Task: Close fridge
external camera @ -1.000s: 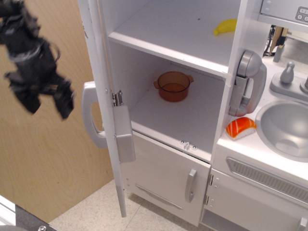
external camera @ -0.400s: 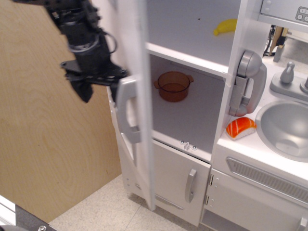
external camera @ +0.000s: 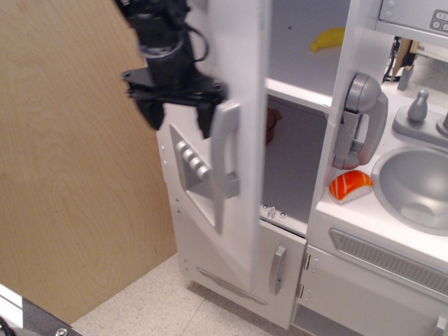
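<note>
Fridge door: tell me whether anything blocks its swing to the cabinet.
Nothing visible does. The fridge door is partly swung in, the end effector against its outer face. The banana and brown pot sit back on their shelves, behind the front edge.

place: toy play-kitchen set up indoors | shown by: white fridge point(external camera: 238, 105), grey sink point(external camera: 413, 185) with faucet point(external camera: 418, 106), wall phone point(external camera: 360, 119), plastic banana point(external camera: 327, 38), plywood backdrop point(external camera: 70, 175), speckled floor point(external camera: 154, 308)

We lose most of the orange pot point(external camera: 272, 124) behind the fridge door point(external camera: 238, 84); arm and fridge top cut off by frame edge; gripper point(external camera: 176, 112) motion-blurred, finger spacing against door unclear
</note>
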Available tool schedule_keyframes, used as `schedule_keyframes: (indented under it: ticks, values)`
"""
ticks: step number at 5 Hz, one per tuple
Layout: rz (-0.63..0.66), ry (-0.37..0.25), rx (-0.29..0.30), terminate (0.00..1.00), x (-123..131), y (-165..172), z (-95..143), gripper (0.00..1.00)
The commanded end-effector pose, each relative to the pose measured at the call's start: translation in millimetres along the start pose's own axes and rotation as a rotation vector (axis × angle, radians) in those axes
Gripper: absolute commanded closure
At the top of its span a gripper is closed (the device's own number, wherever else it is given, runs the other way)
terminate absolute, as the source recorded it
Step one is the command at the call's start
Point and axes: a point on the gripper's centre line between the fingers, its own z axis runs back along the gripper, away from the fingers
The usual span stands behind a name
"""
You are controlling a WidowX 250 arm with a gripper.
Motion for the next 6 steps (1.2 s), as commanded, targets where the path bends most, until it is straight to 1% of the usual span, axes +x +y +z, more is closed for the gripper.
schedule_keyframes:
  ticks: [1, 2, 4, 5, 6]
  values:
    - [0.070, -0.112, 0.010, 0.00, 53, -13, 24, 0.00]
    - [0.106, -0.112, 0.027, 0.00, 68, -14, 25, 0.00]
    - [0.128, -0.115, 0.037, 0.00, 77, -13, 23, 0.00]
    - [0.141, -0.115, 0.031, 0.00, 83, -13, 25, 0.00]
    - [0.120, -0.133, 0.022, 0.00, 66, -10, 37, 0.00]
